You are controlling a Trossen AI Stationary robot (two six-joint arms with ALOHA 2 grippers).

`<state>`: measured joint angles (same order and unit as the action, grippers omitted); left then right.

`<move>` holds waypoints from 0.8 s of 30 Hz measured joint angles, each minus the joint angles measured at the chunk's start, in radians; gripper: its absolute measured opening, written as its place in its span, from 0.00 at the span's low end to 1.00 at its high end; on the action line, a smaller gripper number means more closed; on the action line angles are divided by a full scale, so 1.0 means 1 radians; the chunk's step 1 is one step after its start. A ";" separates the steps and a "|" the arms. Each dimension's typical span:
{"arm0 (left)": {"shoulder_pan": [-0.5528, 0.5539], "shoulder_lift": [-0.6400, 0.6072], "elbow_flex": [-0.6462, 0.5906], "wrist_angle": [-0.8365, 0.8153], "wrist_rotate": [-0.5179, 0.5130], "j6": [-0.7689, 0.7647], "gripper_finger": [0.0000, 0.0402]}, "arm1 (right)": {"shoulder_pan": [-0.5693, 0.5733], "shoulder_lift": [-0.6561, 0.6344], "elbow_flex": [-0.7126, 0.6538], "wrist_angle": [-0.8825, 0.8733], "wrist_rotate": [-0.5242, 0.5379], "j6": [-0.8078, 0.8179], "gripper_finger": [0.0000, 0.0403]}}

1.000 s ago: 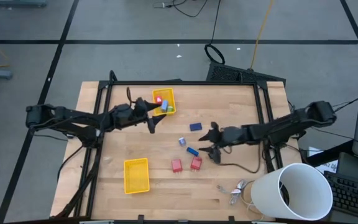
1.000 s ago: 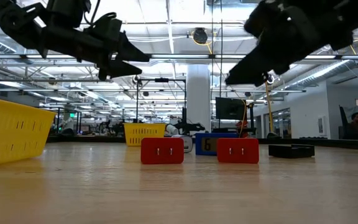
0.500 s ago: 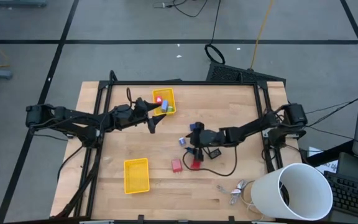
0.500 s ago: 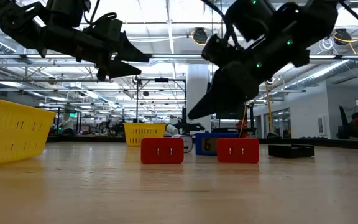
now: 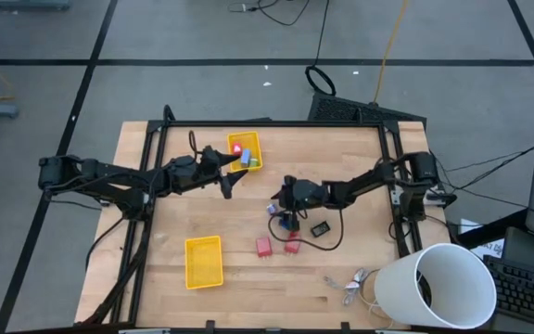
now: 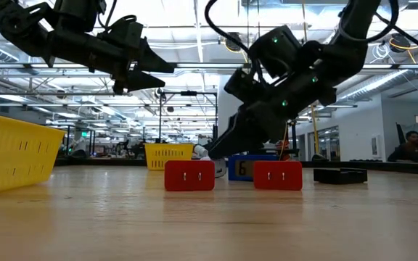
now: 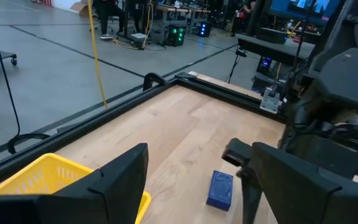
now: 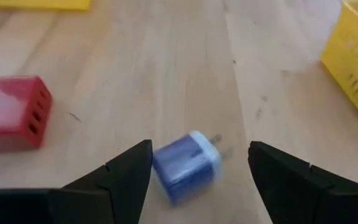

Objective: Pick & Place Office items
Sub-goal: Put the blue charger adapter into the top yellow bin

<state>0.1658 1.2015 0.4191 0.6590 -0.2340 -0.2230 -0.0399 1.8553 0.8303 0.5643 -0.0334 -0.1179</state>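
My right gripper (image 5: 282, 206) (image 8: 199, 149) is open and low over the table's middle. Ahead of it, between the lines of its two fingers, a small blue-and-white piece (image 8: 186, 165) (image 5: 273, 211) lies on the wood untouched. Nearby lie another blue piece (image 5: 287, 224), two red pieces (image 5: 263, 247) (image 5: 292, 245) and a black piece (image 5: 320, 228). A flat blue piece (image 7: 220, 190) lies by the right arm. My left gripper (image 5: 233, 176) (image 7: 194, 149) hangs open in the air beside the far yellow tray (image 5: 247, 141), which holds a red and a blue piece.
A second yellow tray (image 5: 204, 262) sits toward the near left. Silvery metal bits (image 5: 352, 281) and a large white cylinder (image 5: 434, 288) are at the near right corner. A black frame (image 5: 267, 122) runs along the table's far edge and sides. Bare wood lies between the two trays.
My right gripper has reached toward the table's left and come down, from beside the black piece to just over the blue pieces, staying open. The pieces on the table lie where they were.
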 joint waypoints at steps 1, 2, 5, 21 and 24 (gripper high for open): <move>0.000 0.000 0.000 0.000 0.000 0.000 0.73 | -0.005 0.000 0.000 0.001 -0.018 -0.015 0.63; 0.000 0.000 0.000 0.000 0.000 0.000 0.73 | -0.011 0.000 0.000 0.002 -0.042 -0.027 0.63; 0.000 0.000 0.000 0.000 0.000 0.000 0.74 | -0.019 0.000 0.000 0.000 -0.125 -0.033 0.63; 0.000 0.000 0.000 0.000 0.000 -0.003 0.70 | -0.003 -0.001 -0.001 -0.044 0.031 0.228 0.63; 0.000 0.000 0.000 0.000 0.000 -0.003 0.71 | 0.017 0.003 -0.001 -0.041 0.037 0.240 0.63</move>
<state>0.1658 1.2018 0.4187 0.6590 -0.2340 -0.2260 -0.0234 1.8586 0.8291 0.5238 0.0040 0.1221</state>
